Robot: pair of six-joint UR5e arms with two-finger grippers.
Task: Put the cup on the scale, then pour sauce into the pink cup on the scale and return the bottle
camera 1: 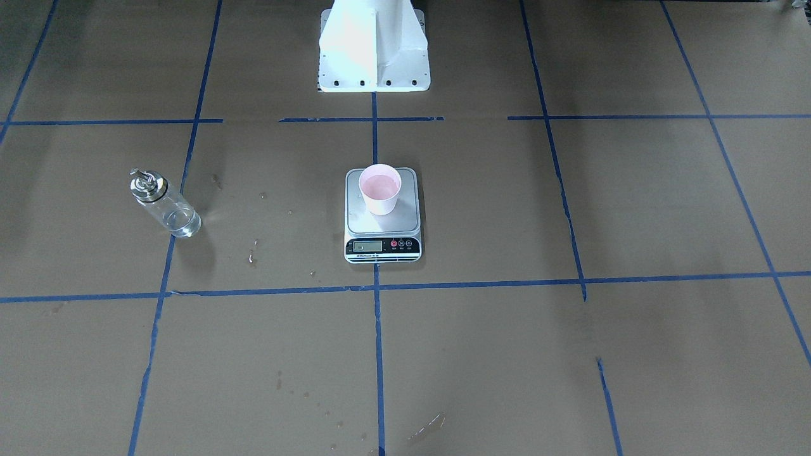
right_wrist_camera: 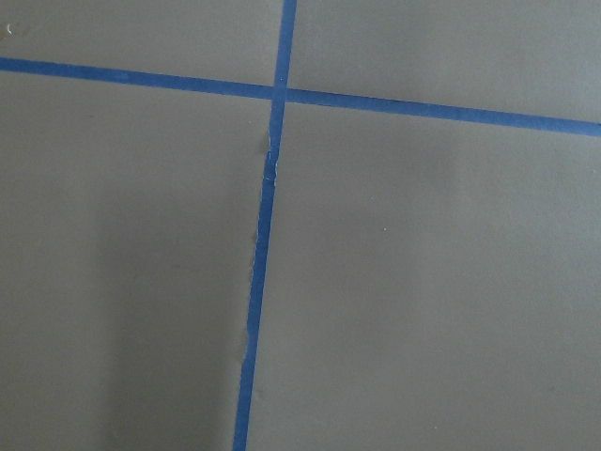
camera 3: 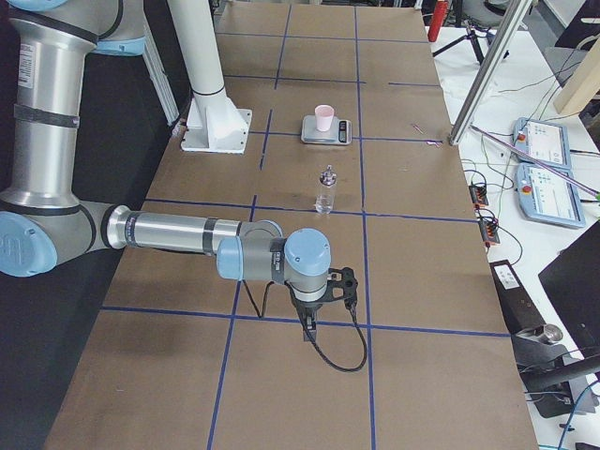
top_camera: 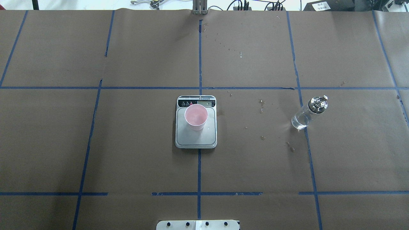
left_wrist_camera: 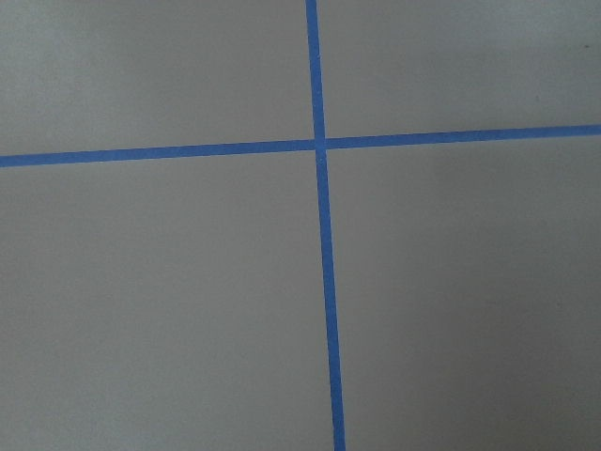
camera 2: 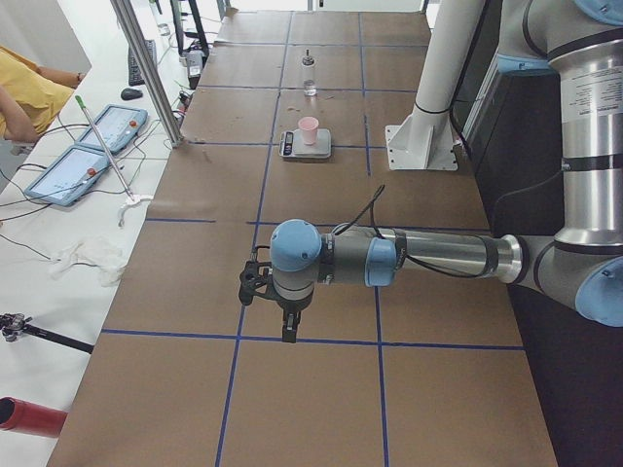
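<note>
The cup [top_camera: 196,116] stands on the scale [top_camera: 196,138] at centre frame overhead. The bottle [top_camera: 306,115] stands upright on the surface [top_camera: 127,143], well apart at right. Left pincer [camera 2: 289,336] and right pincer [camera 3: 308,334] hang over bare surface; I cannot tell how wide either is.

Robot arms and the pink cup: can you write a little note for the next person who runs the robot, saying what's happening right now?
Left gripper: over bare table, far from everything, nothing in it; open or shut, cannot tell.
Right gripper: the same, at the other end.
Cup: upright on the scale.
Bottle: upright on the robot's right, apart from the scale, a little clear liquid inside.
Done: cup on scale.
Unsure: whether the cup holds liquid; the display is unreadable.
Left: check the cup; if it is dry, pour and put the bottle back.
</note>
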